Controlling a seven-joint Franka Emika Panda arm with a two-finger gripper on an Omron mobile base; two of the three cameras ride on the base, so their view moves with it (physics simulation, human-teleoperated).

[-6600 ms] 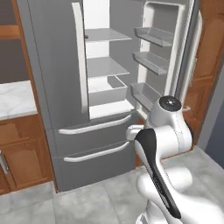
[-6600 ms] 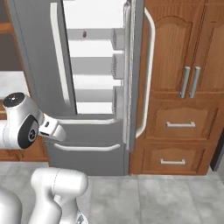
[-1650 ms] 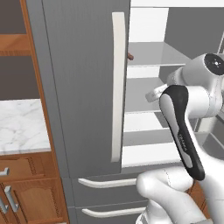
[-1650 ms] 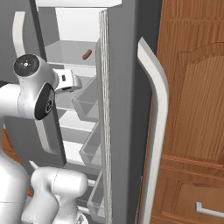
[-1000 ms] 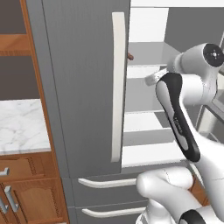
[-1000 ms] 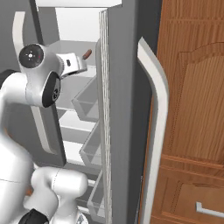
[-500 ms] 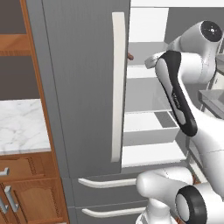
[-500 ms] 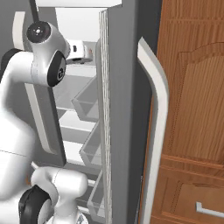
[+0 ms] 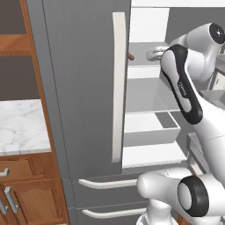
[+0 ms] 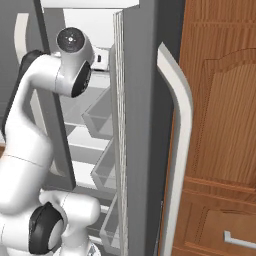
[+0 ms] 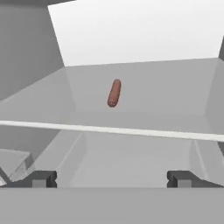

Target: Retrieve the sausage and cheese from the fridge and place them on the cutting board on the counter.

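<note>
grey fridge (image 9: pixel 83 88) interior, door swung aside, arm reaching toward an upper shelf (image 11: pixel 144 87).
the claw (image 11: pixel 111 178) is spread wide and empty, fingertips (image 11: pixel 41 178) short of the shelf's front edge; the sausage (image 11: pixel 114 92) lies alone on that shelf, farther in and slightly left of centre. step in hand: approach for the sausage pick. next, it would need to advance over the lip, straddle the sausage and pinch.
</note>
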